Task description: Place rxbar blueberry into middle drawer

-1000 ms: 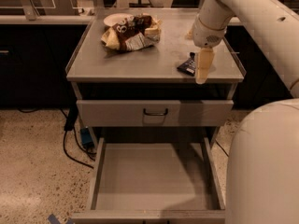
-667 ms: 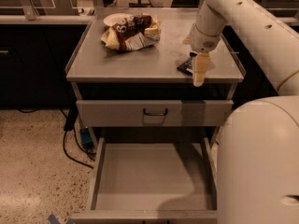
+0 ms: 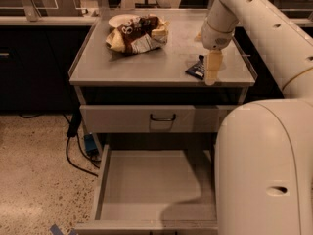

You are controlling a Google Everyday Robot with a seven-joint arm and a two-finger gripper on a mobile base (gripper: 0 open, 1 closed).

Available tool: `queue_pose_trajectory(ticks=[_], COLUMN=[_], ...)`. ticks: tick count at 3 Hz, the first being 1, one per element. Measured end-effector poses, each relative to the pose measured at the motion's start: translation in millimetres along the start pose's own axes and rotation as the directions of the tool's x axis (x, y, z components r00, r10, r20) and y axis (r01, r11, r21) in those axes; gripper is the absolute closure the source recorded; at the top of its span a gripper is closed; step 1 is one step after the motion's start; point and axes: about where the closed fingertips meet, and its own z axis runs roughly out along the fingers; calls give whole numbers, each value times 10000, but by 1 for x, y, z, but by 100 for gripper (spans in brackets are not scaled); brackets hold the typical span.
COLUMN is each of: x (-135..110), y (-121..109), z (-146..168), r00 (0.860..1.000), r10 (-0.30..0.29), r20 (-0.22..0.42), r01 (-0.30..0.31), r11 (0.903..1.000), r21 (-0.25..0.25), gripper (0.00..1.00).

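Note:
The rxbar blueberry (image 3: 194, 70), a small dark flat bar, lies on the cabinet top (image 3: 146, 65) near its front right corner. My gripper (image 3: 212, 73) hangs straight down from the cream arm. It is right beside the bar's right end and close to the surface. The bar rests on the top. The middle drawer (image 3: 151, 180) is pulled open below, its grey floor bare. My own body covers its right side.
A brown, white and yellow snack bag (image 3: 138, 33) and a white plate (image 3: 121, 19) sit at the back of the top. A closed drawer front with a black handle (image 3: 162, 117) is above the open drawer. Cables (image 3: 78, 148) lie on the floor at the left.
The gripper has stayed by the bar's right end, dipping slightly. My body now covers more of the open drawer's right side.

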Motion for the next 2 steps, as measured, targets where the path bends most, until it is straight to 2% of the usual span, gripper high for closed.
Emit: queue_pose_trajectory(ticks=[2], x=[14], y=[-18], z=[-4], r00=[10000], r10=[-26], r20=[-93], r01=[26], r11=[10000], r21=[79], gripper=[0])
